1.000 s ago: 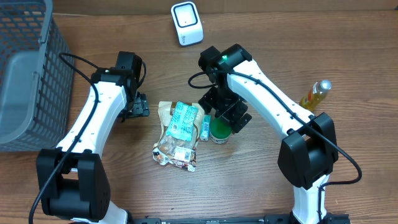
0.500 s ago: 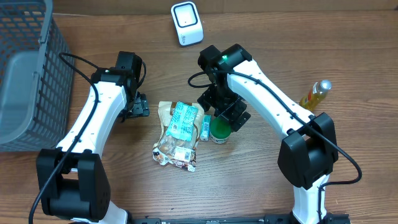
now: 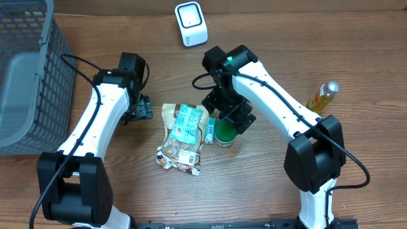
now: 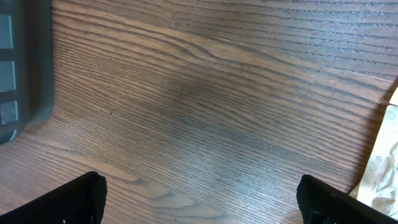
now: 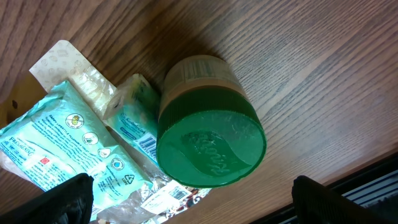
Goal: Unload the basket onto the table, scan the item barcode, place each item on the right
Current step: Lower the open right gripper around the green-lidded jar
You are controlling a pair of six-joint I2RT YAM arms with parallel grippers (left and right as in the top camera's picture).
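A jar with a green lid (image 3: 224,133) stands upright at the table's middle, and the lid (image 5: 211,146) shows in the middle of the right wrist view. My right gripper (image 3: 233,118) hangs open just above it, and its dark fingertips (image 5: 69,198) stand wide on either side of the lid without touching it. Left of the jar lie a small teal packet (image 3: 210,130), a larger teal packet (image 3: 185,123) and a clear crinkled bag (image 3: 180,151). The white barcode scanner (image 3: 191,23) stands at the back. My left gripper (image 3: 141,109) is open over bare wood, left of the packets.
A grey mesh basket (image 3: 25,76) fills the far left, and its dark edge (image 4: 25,62) shows in the left wrist view. A yellow bottle (image 3: 323,95) stands at the right. The bag's edge (image 4: 385,168) shows at the right of the left wrist view.
My right gripper has stayed over the jar. The left arm has not moved.
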